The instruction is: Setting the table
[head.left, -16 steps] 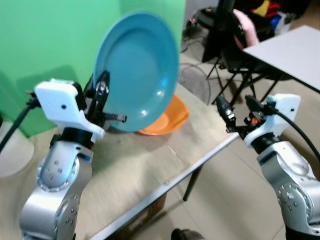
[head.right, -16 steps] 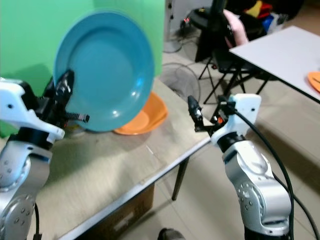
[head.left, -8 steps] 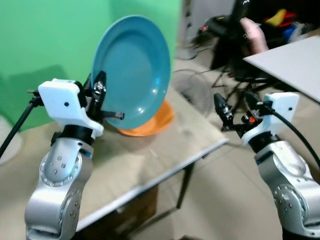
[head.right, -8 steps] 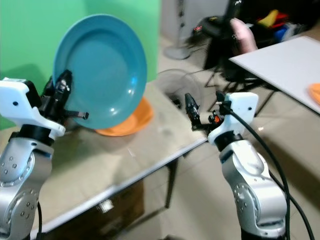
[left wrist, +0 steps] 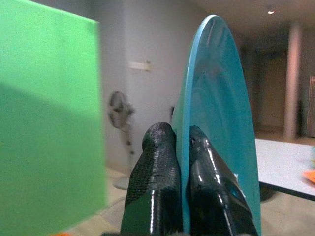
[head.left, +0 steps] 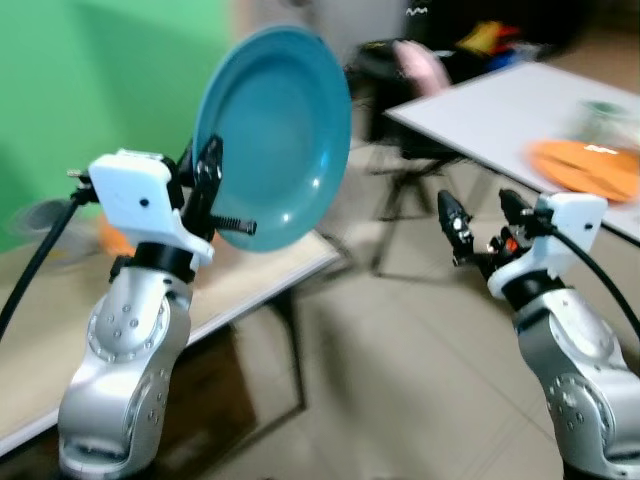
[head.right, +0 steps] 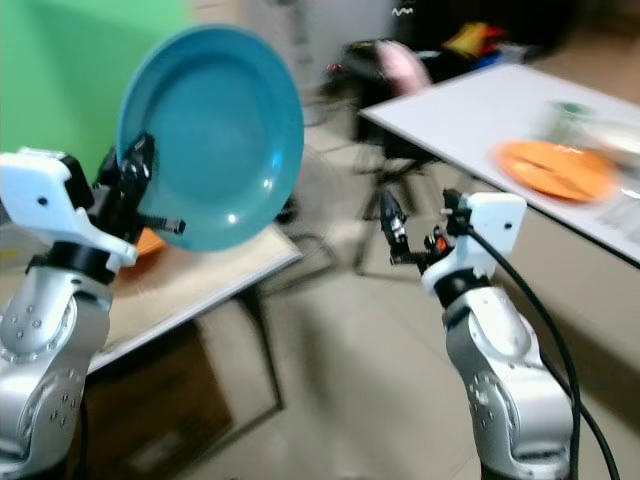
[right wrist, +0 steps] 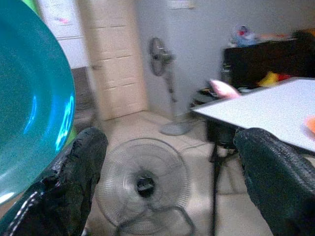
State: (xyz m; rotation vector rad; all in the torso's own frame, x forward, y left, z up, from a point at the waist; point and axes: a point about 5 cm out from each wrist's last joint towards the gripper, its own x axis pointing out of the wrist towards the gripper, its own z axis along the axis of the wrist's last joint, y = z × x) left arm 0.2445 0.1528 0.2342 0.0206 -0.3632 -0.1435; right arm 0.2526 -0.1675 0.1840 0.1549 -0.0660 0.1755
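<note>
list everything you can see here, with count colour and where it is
plate: 1, teal blue, held upright on edge in the left gripper
white table: 1, white, ahead on the robot's right
orange plate: 1, orange, on the white table, blurred
wooden table: 1, light wood, on the robot's left
orange dish: 1, orange, on the wooden table behind the left gripper, mostly hidden
floor fan: 1, grey, lying on the floor
standing fan: 1, grey, by the far wall
green screen: 1, green, behind the wooden table
left gripper: black fingers, shut on the plate's rim
right gripper: black fingers, open, raised over the floor
</note>
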